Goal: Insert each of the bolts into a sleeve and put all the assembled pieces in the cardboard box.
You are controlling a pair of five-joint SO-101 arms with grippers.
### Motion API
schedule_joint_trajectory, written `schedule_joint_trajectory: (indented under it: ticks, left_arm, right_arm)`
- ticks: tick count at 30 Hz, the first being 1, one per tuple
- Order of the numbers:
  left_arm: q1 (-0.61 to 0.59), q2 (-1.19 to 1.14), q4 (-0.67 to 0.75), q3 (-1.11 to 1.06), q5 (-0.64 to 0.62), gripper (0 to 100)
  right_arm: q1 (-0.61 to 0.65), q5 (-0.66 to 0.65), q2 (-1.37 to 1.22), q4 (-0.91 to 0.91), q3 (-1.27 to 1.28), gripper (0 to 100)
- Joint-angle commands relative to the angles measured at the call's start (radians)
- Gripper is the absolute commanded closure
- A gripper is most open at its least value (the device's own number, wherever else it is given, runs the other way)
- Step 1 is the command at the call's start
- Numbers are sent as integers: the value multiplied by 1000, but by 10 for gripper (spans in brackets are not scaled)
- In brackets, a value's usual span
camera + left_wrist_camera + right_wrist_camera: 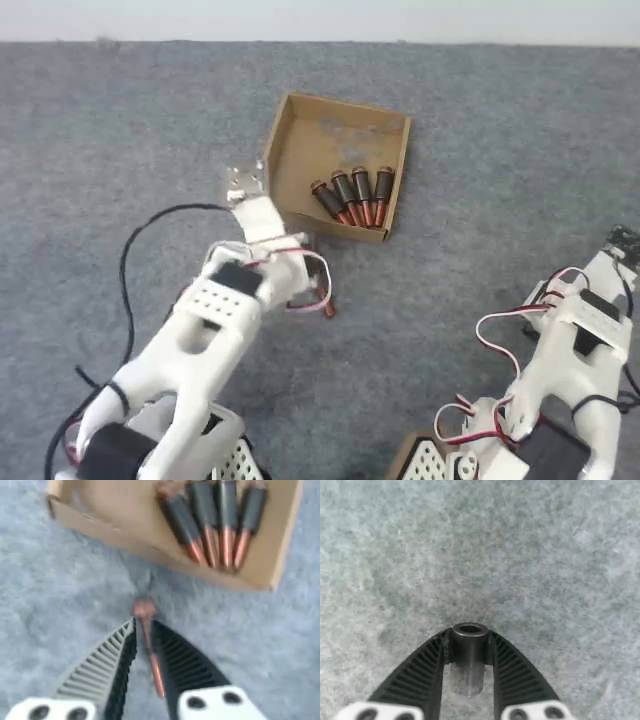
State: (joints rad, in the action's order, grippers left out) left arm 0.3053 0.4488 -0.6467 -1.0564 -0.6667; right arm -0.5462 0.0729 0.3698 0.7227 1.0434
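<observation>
The left gripper (142, 625) has its ribbed fingers (115, 655) drawn nearly together above a slender copper-coloured bolt (150, 655), which lies on the table. The bolt's head shows past the fingertips on the grey carpeted table (60, 590). Just beyond it, and apart from it, stands the near wall of the open brown cardboard box (100, 527). The right gripper (469, 632) is clamped on a dark cylindrical metal sleeve (469, 645), whose open bore is visible, with the table behind it. In the high view the white left arm (200, 340) rises from the lower left of the frame and leans toward the box at upper centre, its wrist bent near the box's lower left wall. The white right arm (580, 350) stands folded at the lower right, well apart from the box. Inside the box, four assembled pieces (355, 198), dark sleeves on copper bolts, lie side by side against the lower right wall.
</observation>
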Motion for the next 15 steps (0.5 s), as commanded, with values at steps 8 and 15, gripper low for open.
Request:
schedule_joint_trajectory:
  ticks: [8, 15]
  left_arm:
    - [66, 68, 20, -25, -78, 923]
    - [68, -107, 17, 54, -80, 923]
  right_arm:
    - [12, -15, 48, -4, -3, 991]
    - [10, -15, 48, -2, -3, 991]
